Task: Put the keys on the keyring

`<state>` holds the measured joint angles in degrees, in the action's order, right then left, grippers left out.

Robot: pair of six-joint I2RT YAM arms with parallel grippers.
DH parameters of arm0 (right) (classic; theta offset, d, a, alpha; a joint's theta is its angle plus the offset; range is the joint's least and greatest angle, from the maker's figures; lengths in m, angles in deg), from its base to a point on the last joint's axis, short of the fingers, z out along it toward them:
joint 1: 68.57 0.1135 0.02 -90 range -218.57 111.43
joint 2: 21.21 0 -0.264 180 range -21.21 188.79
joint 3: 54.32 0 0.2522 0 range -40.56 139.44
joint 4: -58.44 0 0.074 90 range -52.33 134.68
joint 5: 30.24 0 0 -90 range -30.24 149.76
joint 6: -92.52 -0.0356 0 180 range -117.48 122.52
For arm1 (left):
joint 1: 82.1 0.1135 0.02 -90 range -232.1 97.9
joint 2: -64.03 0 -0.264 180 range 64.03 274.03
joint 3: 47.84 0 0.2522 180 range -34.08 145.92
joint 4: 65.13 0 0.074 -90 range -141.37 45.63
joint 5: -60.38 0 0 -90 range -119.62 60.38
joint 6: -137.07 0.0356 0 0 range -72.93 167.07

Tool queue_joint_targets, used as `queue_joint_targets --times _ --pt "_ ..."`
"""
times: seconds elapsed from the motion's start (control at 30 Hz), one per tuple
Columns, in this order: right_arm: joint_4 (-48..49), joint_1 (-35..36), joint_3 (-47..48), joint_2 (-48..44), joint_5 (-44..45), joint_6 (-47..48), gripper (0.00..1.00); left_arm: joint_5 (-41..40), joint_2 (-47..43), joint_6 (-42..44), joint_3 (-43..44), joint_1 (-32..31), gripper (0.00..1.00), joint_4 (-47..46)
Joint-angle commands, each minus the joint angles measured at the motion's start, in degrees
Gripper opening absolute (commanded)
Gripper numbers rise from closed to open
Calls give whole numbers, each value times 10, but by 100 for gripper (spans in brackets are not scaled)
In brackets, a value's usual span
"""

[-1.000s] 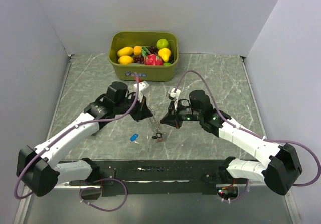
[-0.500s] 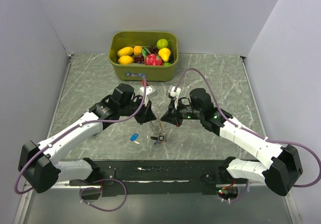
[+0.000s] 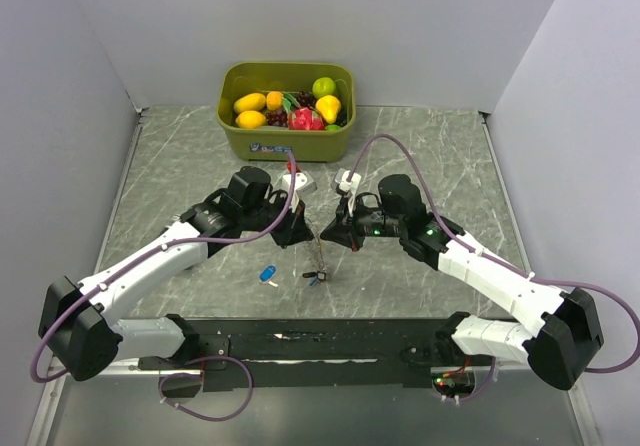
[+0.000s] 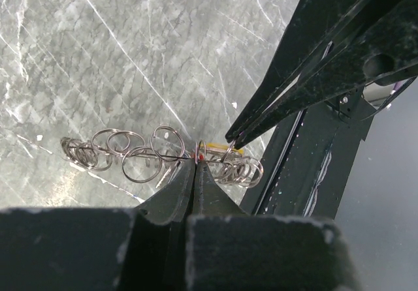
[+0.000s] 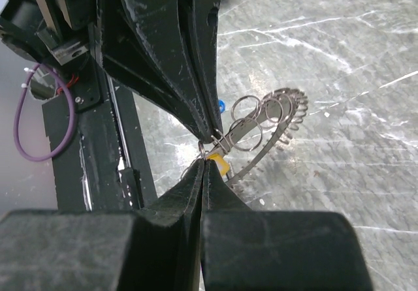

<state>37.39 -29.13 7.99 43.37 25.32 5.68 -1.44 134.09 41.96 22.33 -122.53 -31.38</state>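
**Desk:** What did the frame show?

**Photographer:** Both arms met in front of the green bin of toy fruit, on the side towards their bases. The left gripper had its tips pressed together on the keyring, which drooped from that nip. The right gripper was pressed together too, tip to tip with the left one, right beside a yellow key. Whether it nipped wire or key could not be told.

**Desk:** How would the thing handle?

**Photographer:** Light and floppy, by the look of it. It was a chain of thin wire rings that would sag and swing, made of slick metal (nothing brittle about it). The sound hold seemed to be a fine-tipped pinch on the wire close to where a key threads on. The keys looked best taken by their plastic heads.

**Desk:** And the setting?

**Photographer:** A grey marbled table, smooth and hard, so a dropped key would likely skid. A blue key lay loose on it, farther from the bin than the keyring and off towards the left arm. Plain pale walls stood behind the bin and on both flanks, and bare tabletop lay around the work.
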Motion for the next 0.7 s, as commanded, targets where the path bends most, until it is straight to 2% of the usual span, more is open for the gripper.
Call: queue_joint_targets --times 0.0,0.67 --pt "12 -3 30 -1 8 9 0 20 -2 11 33 -4 1 -34" --pt "14 -3 29 -6 10 8 0 19 -10 12 27 -7 1 -37"
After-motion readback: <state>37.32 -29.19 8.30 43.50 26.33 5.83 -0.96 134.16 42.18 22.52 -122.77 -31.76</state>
